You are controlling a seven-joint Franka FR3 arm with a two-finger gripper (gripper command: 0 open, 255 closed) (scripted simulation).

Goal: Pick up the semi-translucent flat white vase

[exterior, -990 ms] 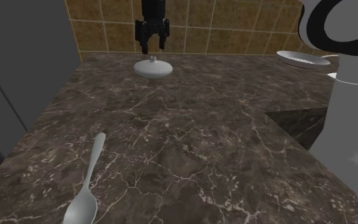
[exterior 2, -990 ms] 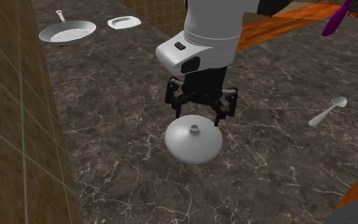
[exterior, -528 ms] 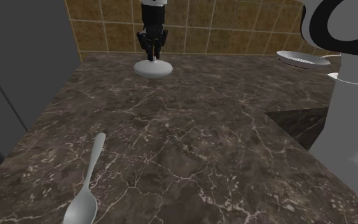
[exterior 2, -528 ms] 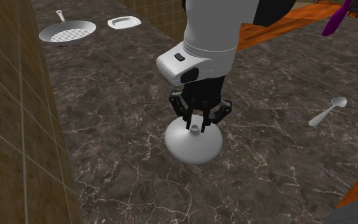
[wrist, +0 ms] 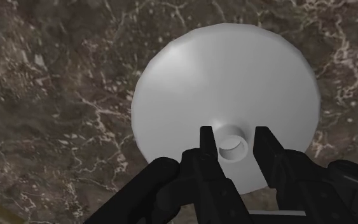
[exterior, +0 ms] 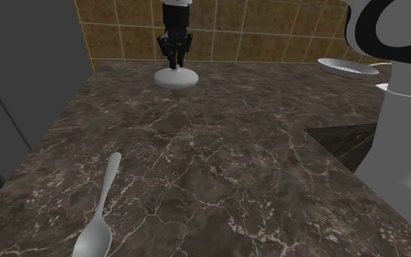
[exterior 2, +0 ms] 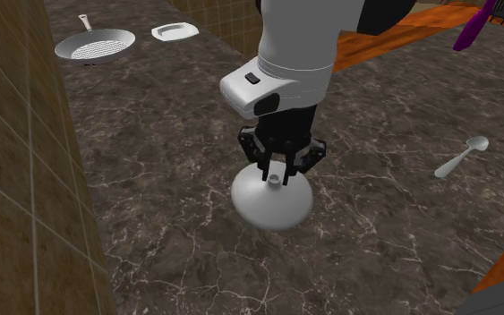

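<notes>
While flat white vase [wrist: 225, 76] sits on counter [exterior: 218, 160] nr tiled wall [exterior: 123, 29], end effector [wrist: 233, 137] right above it has its open fingers on either side of its neck.

in the shoulder view the bowl of the spoon [exterior: 100, 212] runs off the bottom edge, the tool [exterior: 175, 66] covers the neck of the vase [exterior: 186, 80], and a white dish [exterior: 380, 87] sits mostly behind the arm [exterior: 404, 109]. in the wrist view the tool's fingers [wrist: 207, 153] hide the vase's near rim. a purple thing [exterior 2: 470, 27] is cut by the second exterior view's top edge.
</notes>
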